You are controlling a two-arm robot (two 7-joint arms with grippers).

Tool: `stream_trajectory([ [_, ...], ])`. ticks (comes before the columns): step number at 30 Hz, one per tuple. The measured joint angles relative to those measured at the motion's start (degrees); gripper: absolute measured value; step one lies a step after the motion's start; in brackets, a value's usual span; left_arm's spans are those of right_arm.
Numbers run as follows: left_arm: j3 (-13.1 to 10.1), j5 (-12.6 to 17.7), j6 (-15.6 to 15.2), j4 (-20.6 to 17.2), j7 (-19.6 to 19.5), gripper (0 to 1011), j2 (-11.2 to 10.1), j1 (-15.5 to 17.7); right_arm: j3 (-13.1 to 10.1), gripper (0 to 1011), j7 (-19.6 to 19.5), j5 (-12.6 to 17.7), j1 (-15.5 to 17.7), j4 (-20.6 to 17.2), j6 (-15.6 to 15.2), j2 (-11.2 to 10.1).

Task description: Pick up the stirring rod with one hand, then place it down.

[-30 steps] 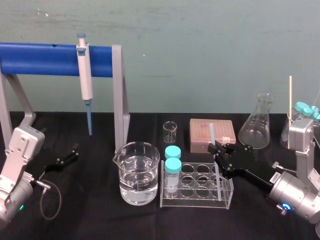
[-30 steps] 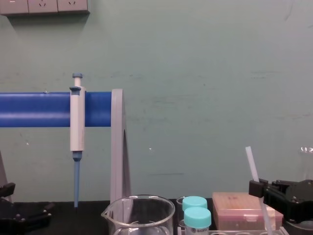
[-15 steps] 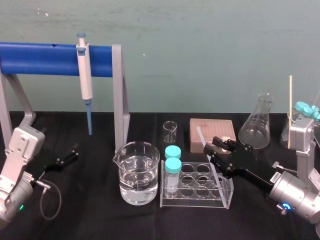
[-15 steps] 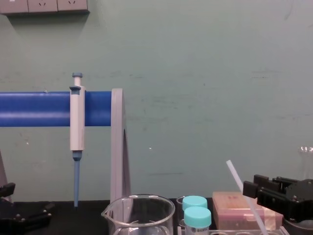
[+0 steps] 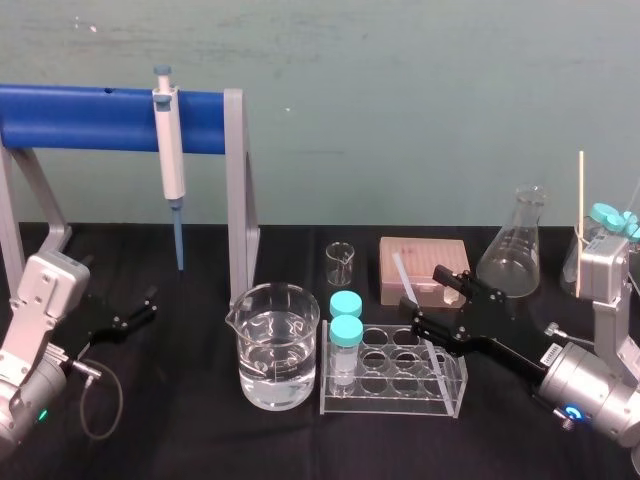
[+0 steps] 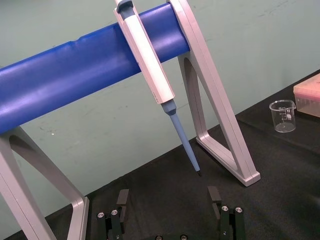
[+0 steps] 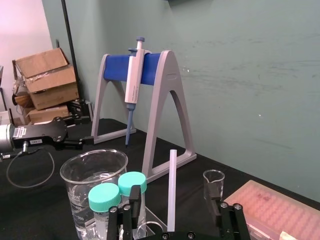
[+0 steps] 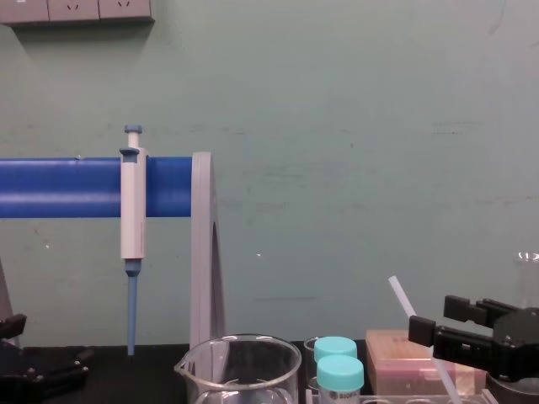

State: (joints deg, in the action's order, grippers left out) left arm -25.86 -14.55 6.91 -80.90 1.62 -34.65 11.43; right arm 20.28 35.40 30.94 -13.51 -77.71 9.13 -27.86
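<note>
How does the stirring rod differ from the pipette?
Pose: the pipette hangs upright on the blue stand; the stirring rod leans tilted between the right gripper's open fingers. Look: the pipette is thicker, white with a blue tip; the stirring rod is thin, plain translucent. Both are long and straight.

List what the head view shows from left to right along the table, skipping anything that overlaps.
left gripper → pipette → large beaker → small beaker → pink box → conical flask
</note>
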Motion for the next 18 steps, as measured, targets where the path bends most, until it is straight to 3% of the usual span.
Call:
stream_trajectory([
  [5,0.00,0.00,0.00,0.00,0.00,1000,0.00,0.00,-0.66,932,-1.30,-0.40,0.14,-0.25,0.39,0.23],
  [7,0.00,0.00,0.00,0.00,0.00,1000,0.00,0.00,-1.63,994,-3.84,-1.29,0.54,-0.92,0.82,0.56],
  [12,0.00,0.00,0.00,0.00,0.00,1000,0.00,0.00,-4.63,1003,-14.54,-5.14,2.12,-2.50,-0.03,2.48],
  [13,0.00,0.00,0.00,0.00,0.00,1000,0.00,0.00,-5.63,1003,-19.47,-6.85,2.57,-2.74,-2.12,3.35],
  [15,0.00,0.00,0.00,0.00,0.00,1000,0.00,0.00,-6.69,1003,-25.70,-8.82,2.82,-2.71,-5.94,4.59],
  [16,0.00,0.00,0.00,0.00,0.00,1000,0.00,0.00,-6.69,1003,-25.70,-8.82,2.82,-2.71,-5.94,4.59],
  [18,0.00,0.00,0.00,0.00,0.00,1000,0.00,0.00,-7.24,1003,-30.00,-10.53,2.73,-1.78,-10.26,5.61],
])
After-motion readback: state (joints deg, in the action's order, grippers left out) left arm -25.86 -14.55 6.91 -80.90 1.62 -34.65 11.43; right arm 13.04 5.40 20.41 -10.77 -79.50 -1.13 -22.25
